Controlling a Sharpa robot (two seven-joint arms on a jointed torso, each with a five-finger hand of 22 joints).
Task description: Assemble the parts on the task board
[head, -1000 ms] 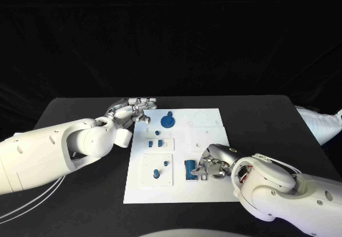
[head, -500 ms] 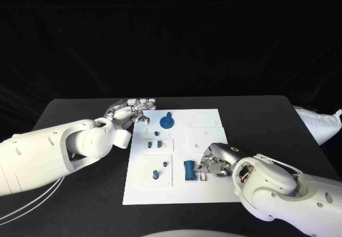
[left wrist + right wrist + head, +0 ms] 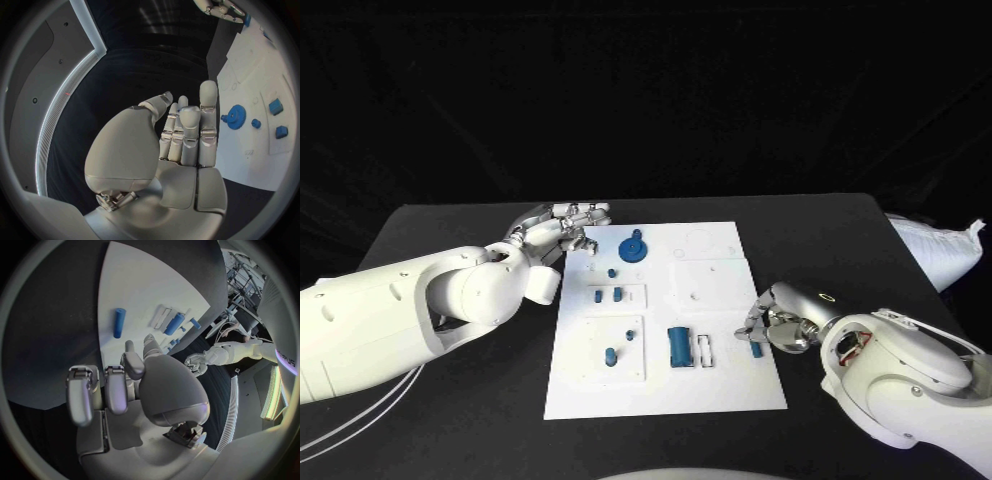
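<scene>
Nearby — blue gear (image 3: 635, 246), task board (image 3: 718, 390) — unobstructed

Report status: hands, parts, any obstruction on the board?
Left hand open at board's far left corner. Right hand empty beside a small blue peg lying loose on the task board. Nothing blocking.

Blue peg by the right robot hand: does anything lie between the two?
Nothing visible does. The blue peg lies loose near the task board's right edge, right beside the right robot hand, whose fingers hold nothing in the right wrist view; only bare board separates them.
</scene>
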